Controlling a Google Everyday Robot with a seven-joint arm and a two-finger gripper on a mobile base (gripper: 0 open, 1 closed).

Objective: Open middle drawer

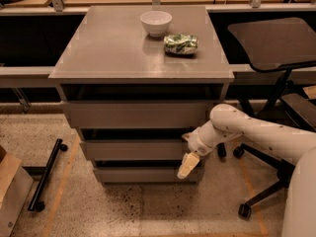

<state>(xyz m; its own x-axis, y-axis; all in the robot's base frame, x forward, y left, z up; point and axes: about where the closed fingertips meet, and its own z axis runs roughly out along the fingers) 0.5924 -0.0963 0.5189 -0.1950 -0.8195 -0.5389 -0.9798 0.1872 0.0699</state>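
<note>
The grey cabinet [140, 58] stands in the middle of the camera view with three drawers. The middle drawer [133, 149] is the second one, a plain flat grey front without a handle, with a dark gap above it. My gripper [188, 164] hangs at the right end of that front, its cream-coloured finger [187, 165] pointing down over the lower right corner, reaching the third drawer [143, 175]. The white arm comes in from the right.
A white bowl [156, 22] and a green can [180, 44] lie on the cabinet top. A black office chair [276, 48] stands at the right. A black wheeled bar [47, 174] lies on the floor at the left beside a cardboard box [10, 191].
</note>
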